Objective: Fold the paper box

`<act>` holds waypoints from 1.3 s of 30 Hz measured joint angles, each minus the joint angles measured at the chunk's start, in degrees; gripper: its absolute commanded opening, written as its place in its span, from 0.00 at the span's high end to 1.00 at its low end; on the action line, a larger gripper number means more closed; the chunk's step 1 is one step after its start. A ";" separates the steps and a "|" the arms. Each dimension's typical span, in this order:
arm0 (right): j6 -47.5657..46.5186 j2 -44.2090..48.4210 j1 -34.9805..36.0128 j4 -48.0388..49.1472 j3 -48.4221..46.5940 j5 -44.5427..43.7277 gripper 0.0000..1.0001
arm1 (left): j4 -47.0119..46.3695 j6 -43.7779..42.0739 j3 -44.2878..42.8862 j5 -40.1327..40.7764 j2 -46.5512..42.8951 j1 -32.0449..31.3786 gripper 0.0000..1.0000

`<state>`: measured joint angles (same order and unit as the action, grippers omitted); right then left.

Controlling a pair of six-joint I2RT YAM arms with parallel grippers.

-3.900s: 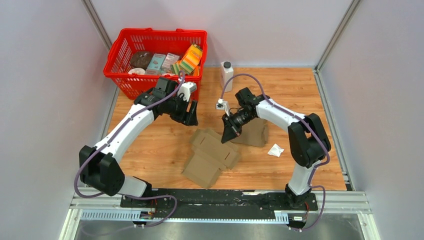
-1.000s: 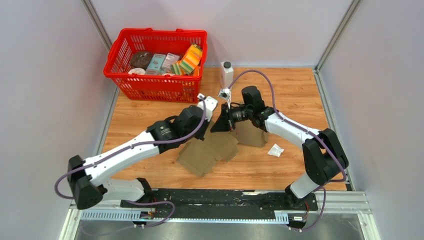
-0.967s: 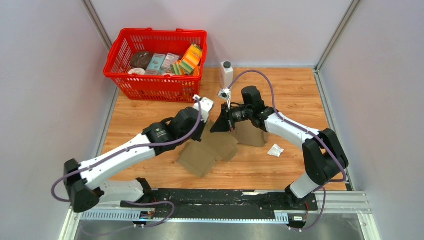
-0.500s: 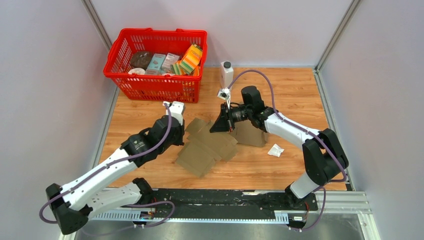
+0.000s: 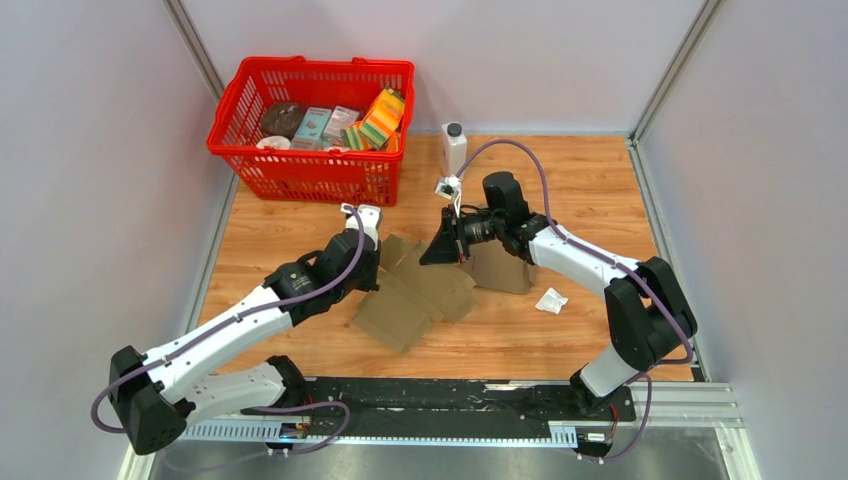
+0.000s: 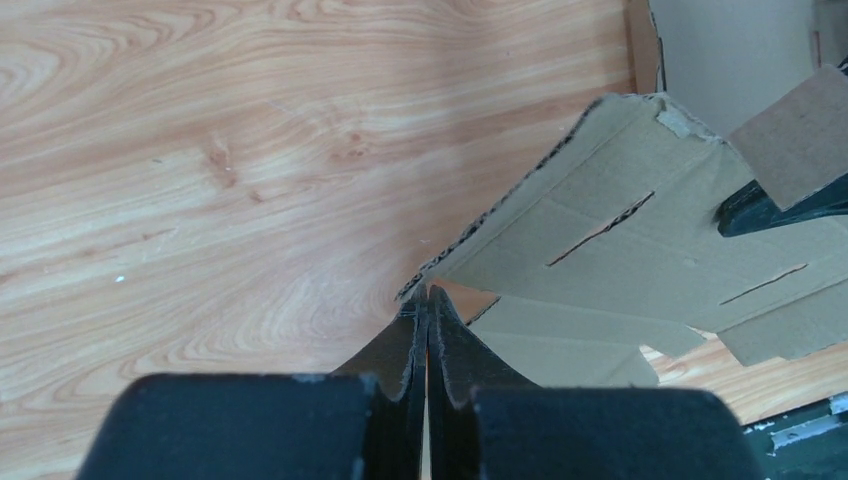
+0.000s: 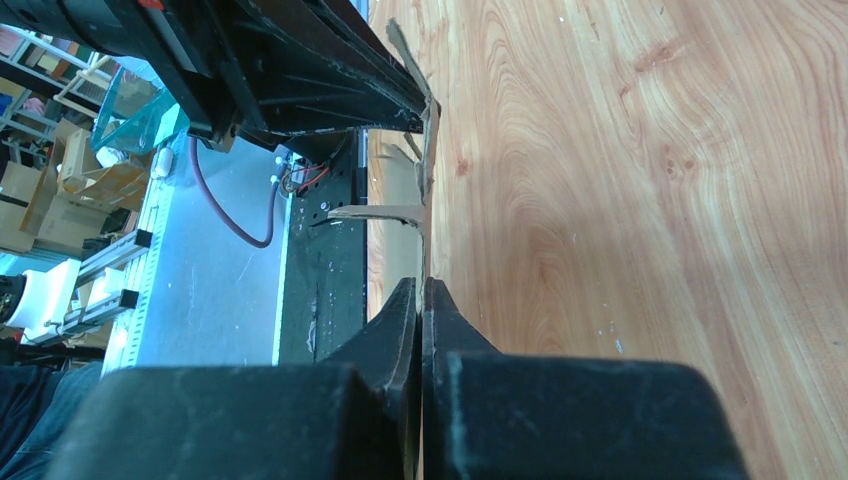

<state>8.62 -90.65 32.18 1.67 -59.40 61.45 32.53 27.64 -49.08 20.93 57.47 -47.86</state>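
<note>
The paper box [image 5: 410,300] is a flat brown cardboard blank lying unfolded mid-table. My right gripper [image 5: 432,255] is shut on a flap at its far edge and holds that side raised off the wood. In the right wrist view the cardboard [image 7: 428,140] runs edge-on straight out of the right gripper [image 7: 421,285]. My left gripper [image 5: 372,272] is at the blank's left edge. In the left wrist view the left gripper [image 6: 428,292] is shut, its tips touching the corner of the lifted slotted panel [image 6: 640,230], with no cardboard visible between the jaws.
A red basket [image 5: 300,170] of packaged goods stands at the back left. A white bottle [image 5: 453,148] is behind the right arm. Another brown cardboard piece [image 5: 505,268] lies under the right forearm, and a crumpled white scrap [image 5: 551,300] lies to its right.
The left arm pulled back left from the blank's middle, then came in to its left edge, and its jaws closed. The right gripper kept its hold and rose.
</note>
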 measured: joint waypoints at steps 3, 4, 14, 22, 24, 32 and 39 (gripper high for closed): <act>0.09 0.00 0.00 -0.07 0.04 -0.02 1.00 | -0.72 0.85 0.92 -1.79 0.50 0.11 1.00; 0.17 0.00 0.00 0.02 0.04 0.02 1.00 | -1.14 1.20 1.46 -2.67 0.35 0.11 1.00; 0.61 0.00 0.07 0.15 0.04 0.26 1.00 | -8.24 6.73 8.46 -9.68 -2.60 -0.50 0.99; -5.05 -0.13 1.22 -6.69 -0.83 -4.57 1.00 | -7.67 5.44 8.07 -9.94 -3.85 -0.90 0.53; -7.02 -0.55 2.25 -9.29 -2.01 -6.32 1.00 | -7.21 4.31 6.60 -10.40 -6.10 -0.92 0.53; -9.84 -1.90 4.17 -12.68 -4.00 -7.39 1.00 | -5.79 -1.64 -10.10 -13.00 1.84 -0.92 0.62; -10.03 -1.90 4.15 -13.20 -4.00 -7.30 1.00 | -3.15 -6.75 -12.61 -13.20 10.49 -0.94 0.63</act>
<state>-1.41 -92.55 36.34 -11.53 -63.40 54.15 29.39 20.88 -61.69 7.73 67.96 -48.80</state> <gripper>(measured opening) 0.011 0.374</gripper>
